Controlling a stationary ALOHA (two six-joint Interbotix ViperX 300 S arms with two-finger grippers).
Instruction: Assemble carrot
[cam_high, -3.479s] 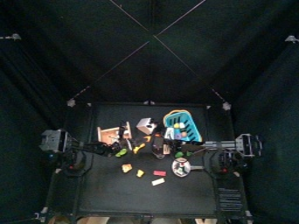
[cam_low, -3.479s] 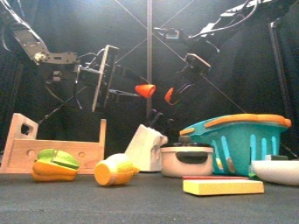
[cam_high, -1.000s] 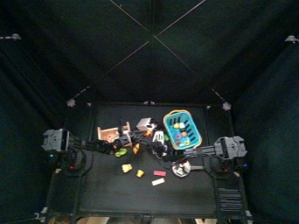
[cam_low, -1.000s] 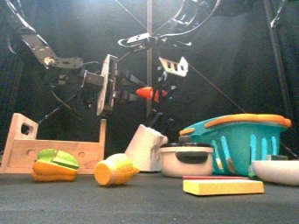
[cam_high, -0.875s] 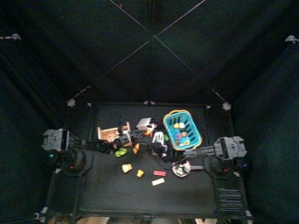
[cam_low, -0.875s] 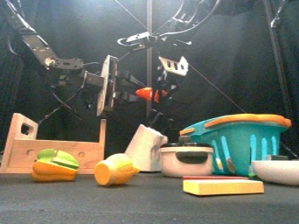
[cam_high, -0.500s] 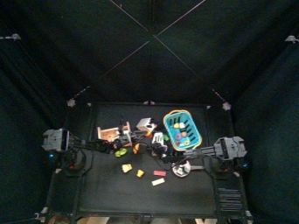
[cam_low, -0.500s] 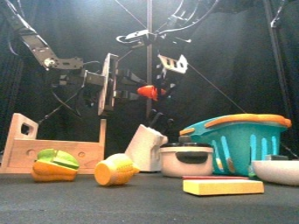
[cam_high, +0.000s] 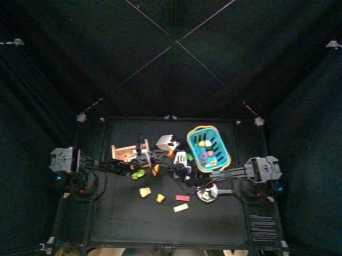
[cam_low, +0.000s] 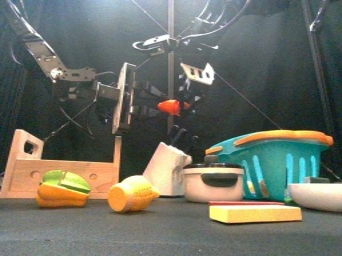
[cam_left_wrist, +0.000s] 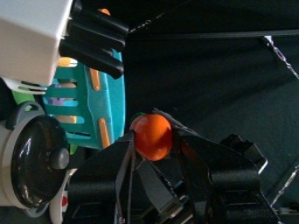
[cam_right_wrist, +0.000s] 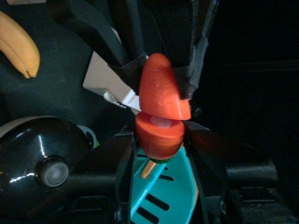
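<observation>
Your left gripper (cam_left_wrist: 153, 144) and right gripper (cam_right_wrist: 160, 131) have closed in, each clamping one end of the carrot (cam_low: 168, 104) in mid-air, ten o'clock from the teal basket (cam_low: 274, 165). Its pieces are close but not yet joined.

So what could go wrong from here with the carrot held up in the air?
1. The carrot body hangs high above the table, gripped by the left gripper. If it slips, it likely falls among the pot and teal basket.
2. The right gripper crowds the same piece, so fingers could collide or knock it loose.
</observation>
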